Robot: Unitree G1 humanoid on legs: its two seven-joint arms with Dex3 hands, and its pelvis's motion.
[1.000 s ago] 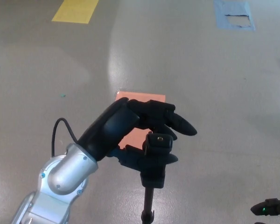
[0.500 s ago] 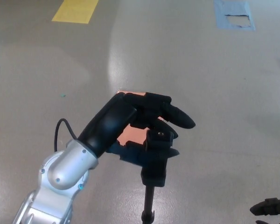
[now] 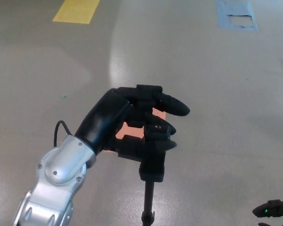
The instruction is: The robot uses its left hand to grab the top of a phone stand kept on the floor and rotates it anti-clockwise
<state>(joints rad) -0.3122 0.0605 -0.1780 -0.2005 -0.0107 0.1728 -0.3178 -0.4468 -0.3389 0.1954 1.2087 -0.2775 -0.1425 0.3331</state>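
left hand (image 3: pixel 132 125) clasped around top of phone stand (image 3: pixel 151 165), orange patch (image 3: pixel 132 129) behind on grey floor (image 3: pixel 217 84)

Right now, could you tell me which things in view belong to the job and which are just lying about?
Part of the job:
- left hand, closed around the stand's head
- phone stand, black, upright on the floor

Just lying about:
- orange patch under the hand
- yellow marking on the floor
- blue tape
- right hand, at the lower corner, idle
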